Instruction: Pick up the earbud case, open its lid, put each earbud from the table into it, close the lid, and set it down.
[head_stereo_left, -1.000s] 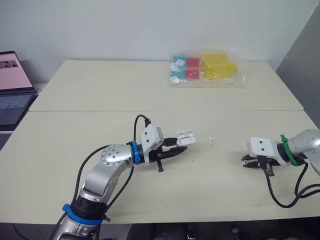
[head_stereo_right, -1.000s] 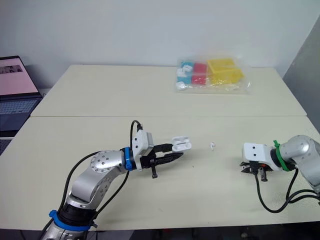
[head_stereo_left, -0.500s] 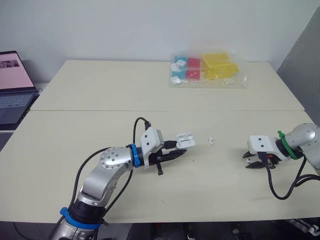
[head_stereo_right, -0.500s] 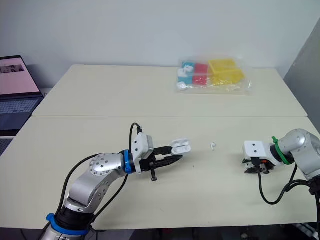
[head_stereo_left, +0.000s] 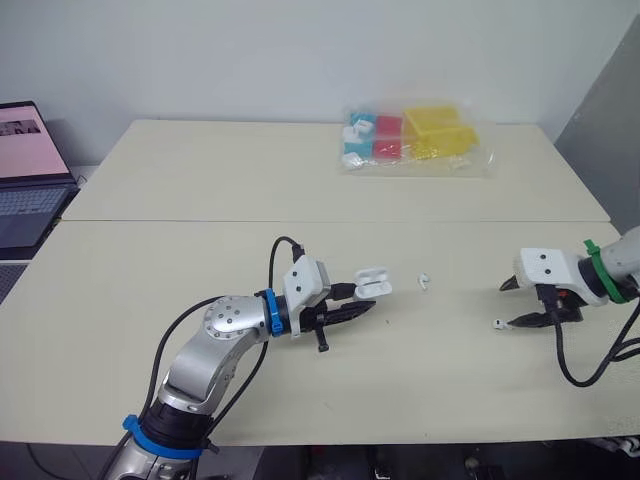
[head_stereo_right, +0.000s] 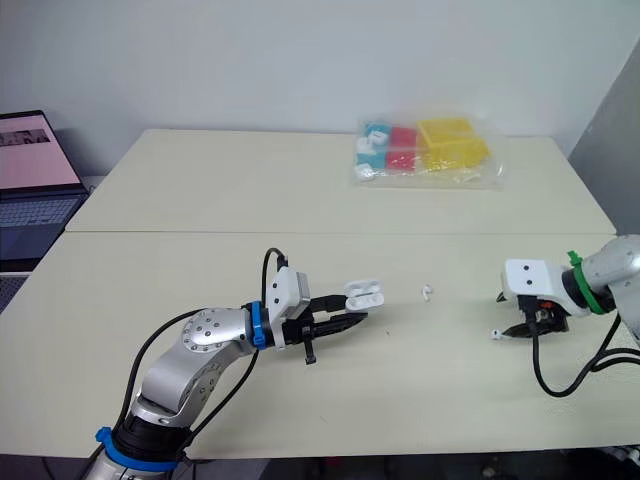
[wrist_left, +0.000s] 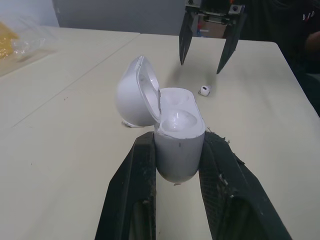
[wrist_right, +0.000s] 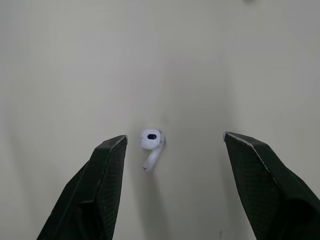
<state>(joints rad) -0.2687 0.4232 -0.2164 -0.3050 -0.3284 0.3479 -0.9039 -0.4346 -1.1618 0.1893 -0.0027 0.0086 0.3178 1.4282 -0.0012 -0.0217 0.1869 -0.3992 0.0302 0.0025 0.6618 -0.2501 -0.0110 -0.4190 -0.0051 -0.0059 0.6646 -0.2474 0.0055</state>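
earbud case (wrist_left: 177, 132): white, lid swung open, lifted off the tabletop (head_stereo_left: 200, 190) near the centre. the left jaws pinch its lower body, with the opening turned up and toward the right side, likely so an earbud can be dropped straight in. its wells look vacant.

first earbud (wrist_right: 151, 142): lies flat on the tabletop at right. the right jaws are spread wide, one on each side of it and apart from it, pointing down. this reads as lining up for a pinch.

second earbud (head_stereo_left: 424, 281): on the tabletop between the case and the first earbud, just right of the case, untouched.

stage, by judgement: case opened, loading not yet begun.

bag of coloured blocks (head_stereo_left: 410, 138): far side, well apart.

laptop (head_stereo_left: 25, 170): far left edge, not involved.
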